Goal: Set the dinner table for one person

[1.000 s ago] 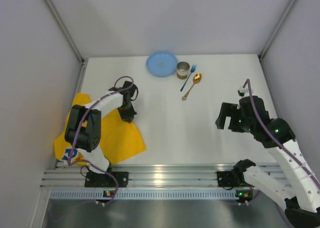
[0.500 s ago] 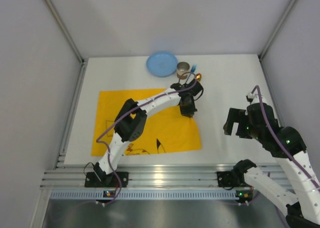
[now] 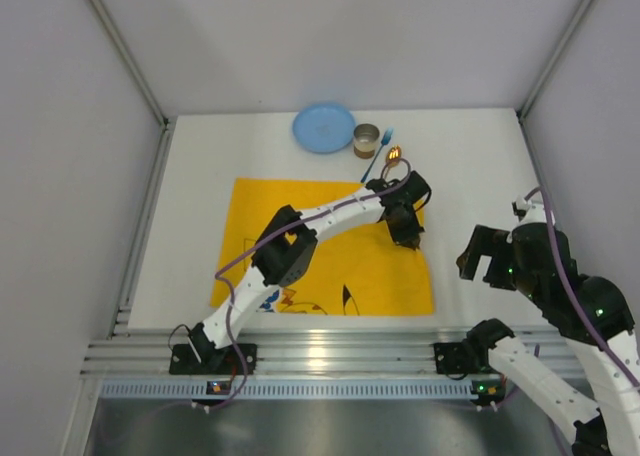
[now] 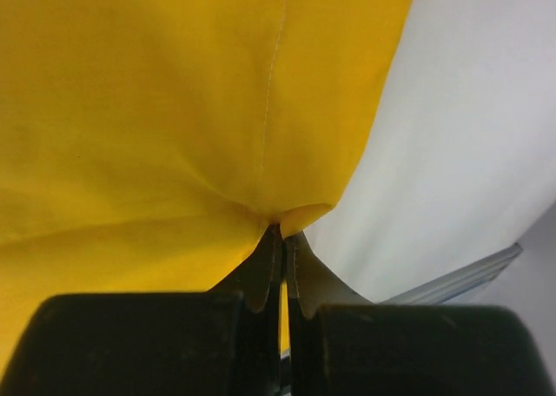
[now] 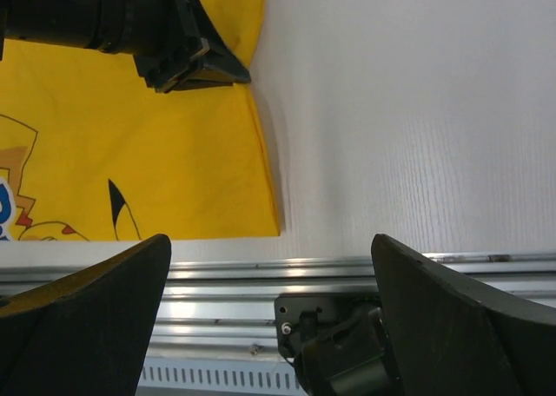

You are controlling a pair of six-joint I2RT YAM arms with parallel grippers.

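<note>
One yellow cartoon-printed placemat (image 3: 300, 226) lies spread on the white bench (image 3: 480, 166), which fills the enclosure floor, with one silver rail (image 3: 320, 351) along its near edge. Your left claw (image 4: 280, 240) is pinched tight on the placemat at the middle of its right edge, the cloth puckering where the jaws meet. Your right claw (image 5: 269, 240) hangs spread wide over the bench beside the placemat's right edge, holding nothing. At the far edge of the bench you have one blue plate (image 3: 323, 128) and one small metal tin (image 3: 366, 140) just right of it. One blue fork (image 3: 378, 154) and one gold spoon (image 3: 393, 156) lie side by side beside the tin.
</note>
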